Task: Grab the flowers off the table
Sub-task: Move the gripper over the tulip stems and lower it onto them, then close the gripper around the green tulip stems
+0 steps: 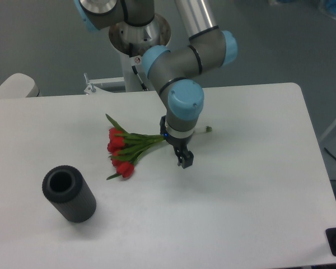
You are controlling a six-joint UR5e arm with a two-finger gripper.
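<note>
The flowers (125, 147), a small bunch of red tulip buds with green stems, lie on the white table (252, 190) left of centre, stems running right. Part of the stems is hidden behind the arm; a stem end (207, 129) shows on the arm's right side. My gripper (185, 161) hangs just above the table, right of the buds and near the stems. Its dark fingers look close together with nothing between them, but they are too small to judge.
A black ribbed cylinder (69, 194) lies at the front left of the table. The robot's white base column (139, 56) stands behind the table's back edge. A pale rounded object (14, 86) sits at the far left.
</note>
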